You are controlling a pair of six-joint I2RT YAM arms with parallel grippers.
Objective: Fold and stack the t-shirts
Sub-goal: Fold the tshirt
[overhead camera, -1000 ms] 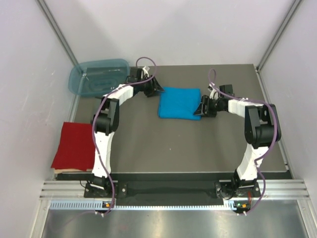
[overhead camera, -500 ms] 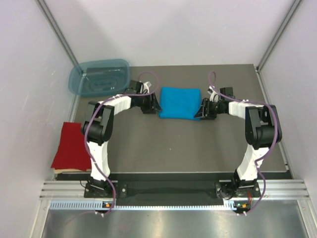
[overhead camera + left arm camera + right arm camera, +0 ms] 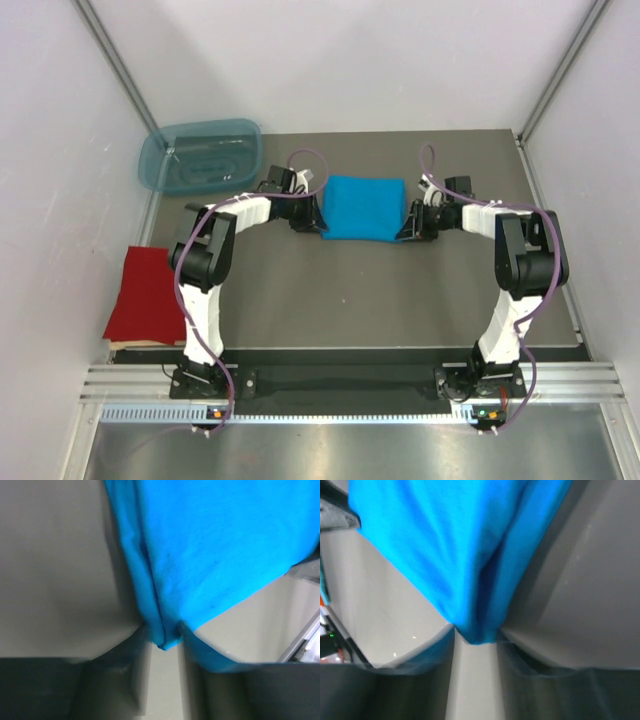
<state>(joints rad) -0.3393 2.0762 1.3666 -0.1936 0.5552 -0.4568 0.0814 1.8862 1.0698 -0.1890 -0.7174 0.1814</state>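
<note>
- Mid-counter, toward the far side: bright turquoise-blue cloth t-shirt, folded to a flat rectangle, flat on the dark grey counter.
- At the t-shirt's left short edge: left hand, low over the counter, arm reaching in from the left with the elbow bent.
- Left wrist view: doubled edge of the turquoise cloth caught between the two dark fingers, filling the gap and touching both. Hand closed on that edge in a pinch.
- At the t-shirt's right short edge: right hand, equally low, facing the left hand with the folded shirt between the two.
- Right wrist view: rounded fold of turquoise cloth wedged between the fingers, touching both sides. Hand likewise closed on the cloth.
- Beyond each pinch: broad smooth cloth with a few soft creases, blurred at such close range.
- Near left part of the counter: plain red cloth t-shirt, folded to a flat rectangle, its right side hidden behind the left arm's upright link; well apart from the turquoise one.
- Far left corner: translucent blue-green plastic tub, near the left forearm; cannot tell whether touching.
- Not yet stacked: turquoise and red t-shirts in separate spots.
</note>
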